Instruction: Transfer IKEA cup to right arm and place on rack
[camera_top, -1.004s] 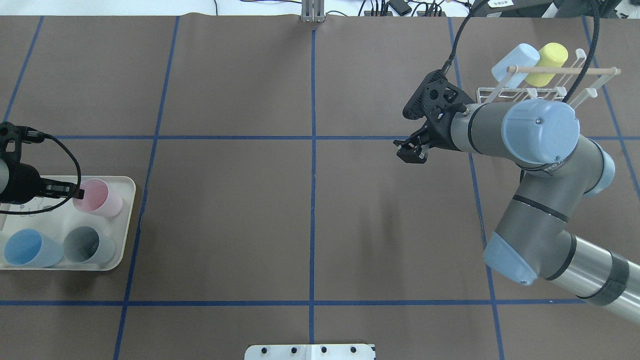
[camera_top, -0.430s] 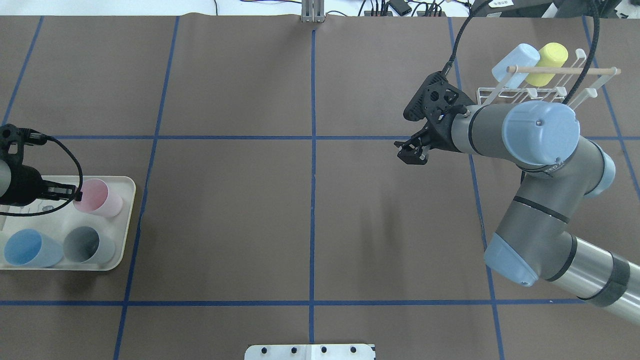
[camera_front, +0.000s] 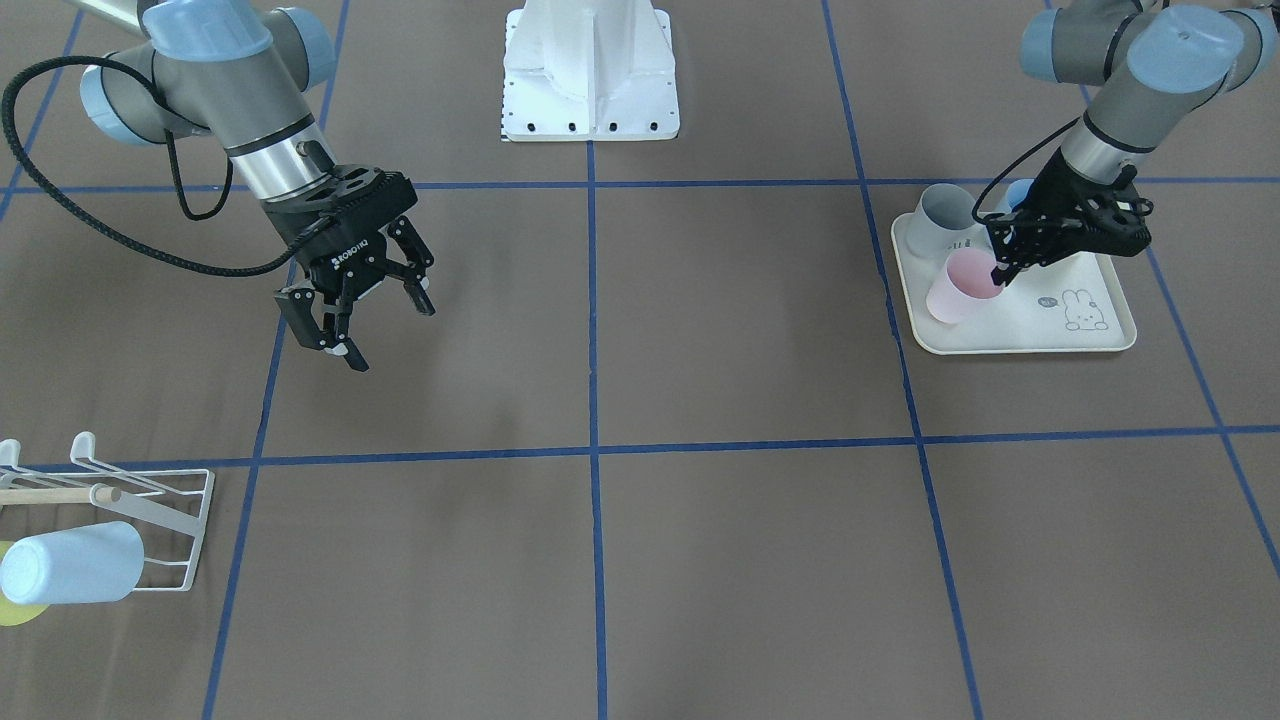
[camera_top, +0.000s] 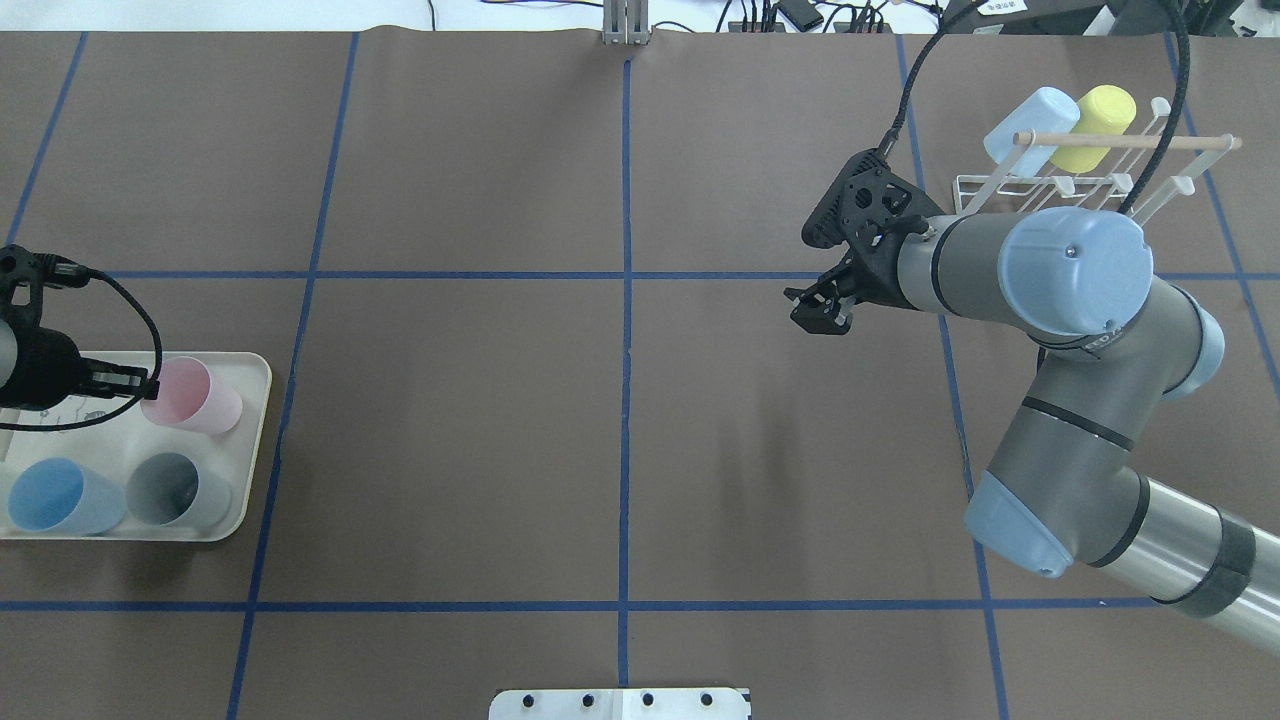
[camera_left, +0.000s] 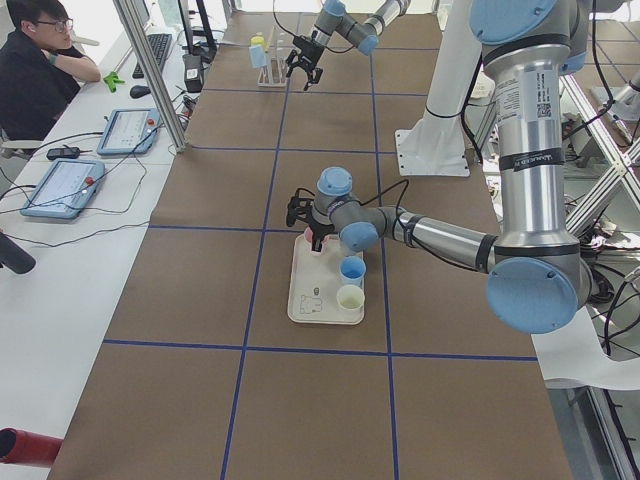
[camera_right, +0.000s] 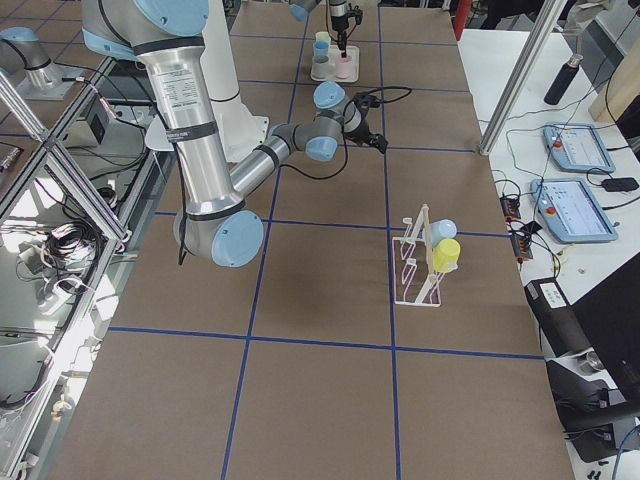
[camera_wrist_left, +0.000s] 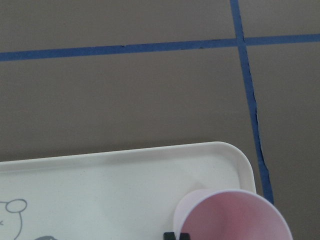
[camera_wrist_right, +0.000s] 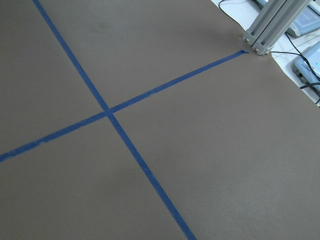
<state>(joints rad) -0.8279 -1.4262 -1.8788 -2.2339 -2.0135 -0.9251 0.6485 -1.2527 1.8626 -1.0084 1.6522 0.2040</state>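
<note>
Beside pink cup (camera_top: 195, 396) stands grey cup (camera_top: 182, 490).

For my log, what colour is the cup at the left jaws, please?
The cup is pink, best seen front-facing.

The left hand (camera_top: 150, 382) has closed on the pink cup's rim.

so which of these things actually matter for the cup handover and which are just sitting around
In the job: pink cup, its rim pinched by the left gripper; right gripper, open above the table; rack.

Just lying about for now: blue cup and grey cup on the tray; pale blue cup and yellow cup already on the rack.
</note>
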